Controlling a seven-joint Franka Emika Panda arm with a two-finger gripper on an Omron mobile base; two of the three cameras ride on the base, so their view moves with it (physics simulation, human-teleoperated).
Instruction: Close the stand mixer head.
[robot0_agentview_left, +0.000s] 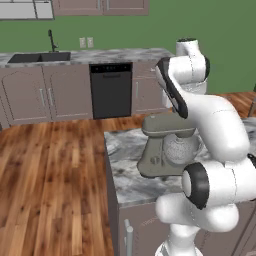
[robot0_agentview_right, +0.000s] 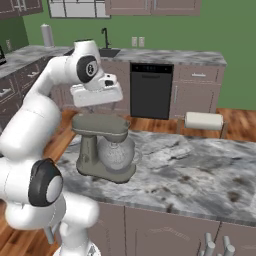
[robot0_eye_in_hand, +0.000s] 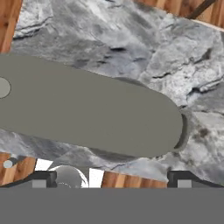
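Hovering just above stand mixer head (robot0_eye_in_hand: 92, 114) — jaws spread wide.

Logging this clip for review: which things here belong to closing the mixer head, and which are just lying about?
Part of the job:
- stand mixer head
- pincer, jaws wide apart, just above the head

Just lying about:
- glass bowl
- paper-towel roll
- dishwasher
- sink faucet

Two rear base views flanking the arm; hand view straight down, close.
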